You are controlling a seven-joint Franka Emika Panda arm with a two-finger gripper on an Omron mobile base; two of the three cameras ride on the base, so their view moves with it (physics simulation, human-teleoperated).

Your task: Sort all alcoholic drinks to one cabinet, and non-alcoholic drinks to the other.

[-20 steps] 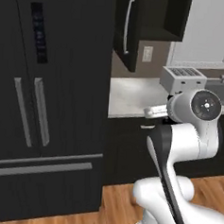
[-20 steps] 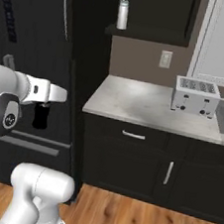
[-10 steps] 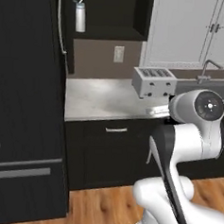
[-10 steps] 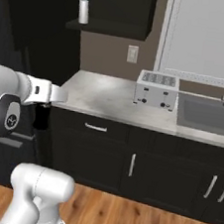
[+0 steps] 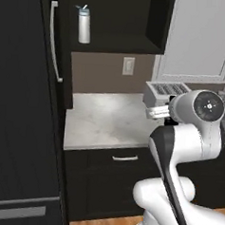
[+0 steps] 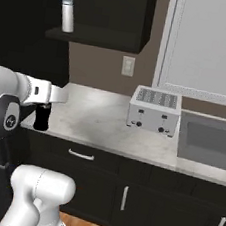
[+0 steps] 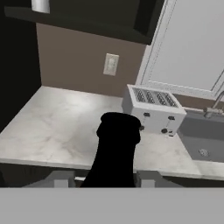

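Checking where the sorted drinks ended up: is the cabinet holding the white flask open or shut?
Open. The white flask stands upright on the shelf of the cabinet, in plain sight with no door across it.

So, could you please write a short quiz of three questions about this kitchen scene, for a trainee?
1. True or false: the gripper is shut on the black bottle.
2. Where does the white flask stand? A) on the counter B) in the open upper cabinet C) in the sink
3. Fill in: the appliance on the counter beside the sink is a ____.

Key: 1 true; 2 B; 3 toaster.
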